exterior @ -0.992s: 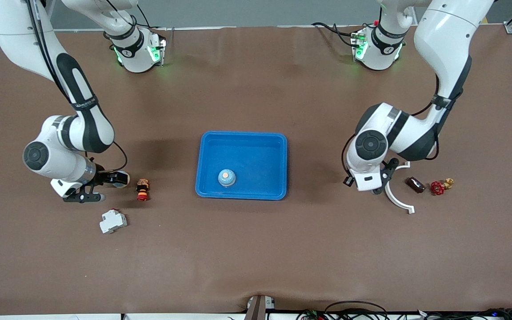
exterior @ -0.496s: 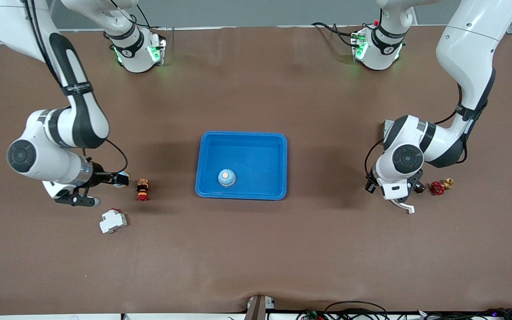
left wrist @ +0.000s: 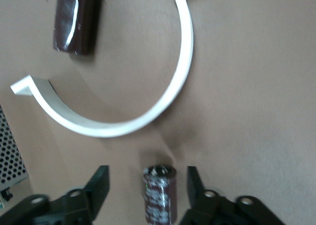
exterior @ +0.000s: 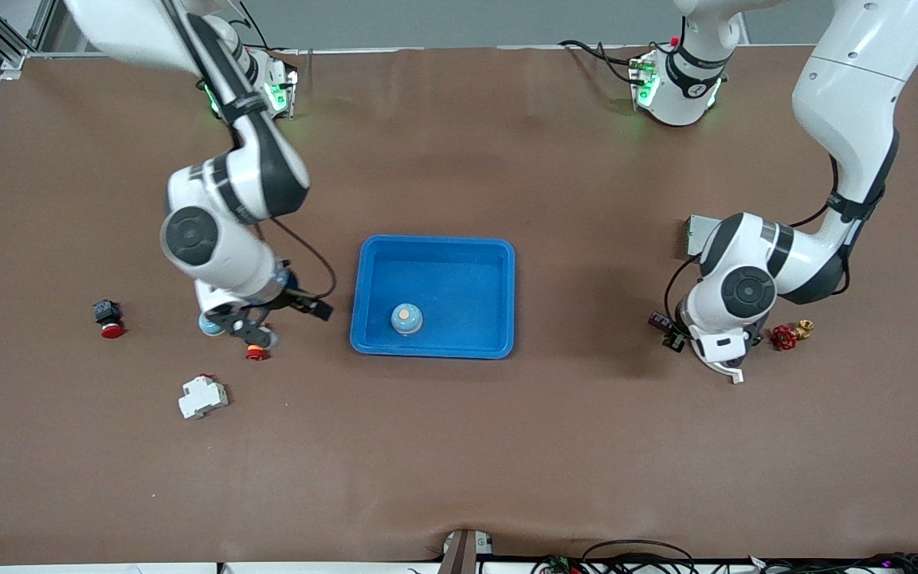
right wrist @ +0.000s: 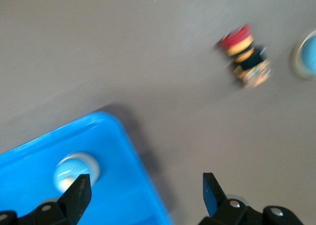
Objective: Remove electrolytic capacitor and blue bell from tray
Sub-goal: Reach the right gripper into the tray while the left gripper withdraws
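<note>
My left hand (left wrist: 147, 195) sits low over the surface (exterior: 459, 446) toward the left arm's end, fingers (left wrist: 97, 185) spread, with the capacitor (left wrist: 159, 193) lying between them; I can't tell whether either finger touches it. Just beside it lies a white curved bracket (left wrist: 148, 101), and a dark brown part (left wrist: 75, 18) lies near the bracket's open end. In the front view a red valve (exterior: 786, 337) lies beside that arm. My right hand (right wrist: 143, 193) hangs open over bare surface beside the blue tray (exterior: 459, 267), holding nothing. One bell (exterior: 406, 318) sits inside the tray, near its edge closest to the front camera. A second bell (right wrist: 307, 54) rests on the surface next to a red-capped button (right wrist: 247, 56). Toward the right arm's end lie another red button (exterior: 107, 316) and a white breaker (exterior: 202, 397).
</note>
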### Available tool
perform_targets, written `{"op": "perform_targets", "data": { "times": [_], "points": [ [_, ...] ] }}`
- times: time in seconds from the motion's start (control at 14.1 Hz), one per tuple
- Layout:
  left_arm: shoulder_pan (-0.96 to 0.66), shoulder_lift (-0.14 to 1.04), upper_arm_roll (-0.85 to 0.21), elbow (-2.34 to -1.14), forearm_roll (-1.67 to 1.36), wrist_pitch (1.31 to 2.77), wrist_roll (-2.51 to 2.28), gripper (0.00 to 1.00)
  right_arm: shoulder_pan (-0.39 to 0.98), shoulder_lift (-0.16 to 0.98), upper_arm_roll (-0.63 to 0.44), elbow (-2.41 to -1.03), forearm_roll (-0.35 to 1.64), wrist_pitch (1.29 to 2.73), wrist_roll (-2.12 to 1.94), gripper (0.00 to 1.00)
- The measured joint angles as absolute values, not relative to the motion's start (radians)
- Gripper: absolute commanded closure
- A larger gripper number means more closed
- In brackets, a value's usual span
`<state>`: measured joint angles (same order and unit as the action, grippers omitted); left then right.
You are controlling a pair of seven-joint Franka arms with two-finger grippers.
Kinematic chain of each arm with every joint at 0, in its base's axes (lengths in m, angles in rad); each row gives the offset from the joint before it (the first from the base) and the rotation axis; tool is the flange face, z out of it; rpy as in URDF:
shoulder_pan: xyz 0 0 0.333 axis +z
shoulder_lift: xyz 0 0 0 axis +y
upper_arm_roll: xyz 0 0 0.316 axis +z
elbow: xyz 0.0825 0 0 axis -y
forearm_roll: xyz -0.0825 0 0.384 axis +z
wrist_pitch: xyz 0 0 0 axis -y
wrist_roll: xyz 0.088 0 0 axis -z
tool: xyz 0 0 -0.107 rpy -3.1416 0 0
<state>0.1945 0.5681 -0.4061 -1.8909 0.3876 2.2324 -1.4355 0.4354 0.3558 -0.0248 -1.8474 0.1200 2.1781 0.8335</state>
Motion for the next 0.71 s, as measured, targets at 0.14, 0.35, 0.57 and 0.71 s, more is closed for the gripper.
{"op": "perform_targets", "data": {
  "times": [0.14, 0.35, 0.57, 0.71],
  "points": [
    [0.204, 0.542, -0.409, -1.884, 0.388, 2.223, -1.436, 0.00, 0.499, 0.356, -0.025, -1.834, 0.120, 2.178, 0.934, 0.00],
    [0.204, 0.463, -0.433, -1.871, 0.388, 2.141, -1.436, 0.00, 0.565, 0.356, -0.026, -1.831, 0.120, 2.178, 1.029, 0.00],
    [0.204, 0.384, -0.448, -1.863, 0.385, 2.074, -1.411, 0.00, 0.629, 0.364, -0.026, -1.832, 0.120, 2.204, 1.126, 0.00],
    [0.206, 0.358, -0.448, -1.849, 0.363, 2.048, -1.386, 0.00, 0.671, 0.386, -0.026, -1.832, 0.120, 2.244, 1.183, 0.00]
  ]
}}
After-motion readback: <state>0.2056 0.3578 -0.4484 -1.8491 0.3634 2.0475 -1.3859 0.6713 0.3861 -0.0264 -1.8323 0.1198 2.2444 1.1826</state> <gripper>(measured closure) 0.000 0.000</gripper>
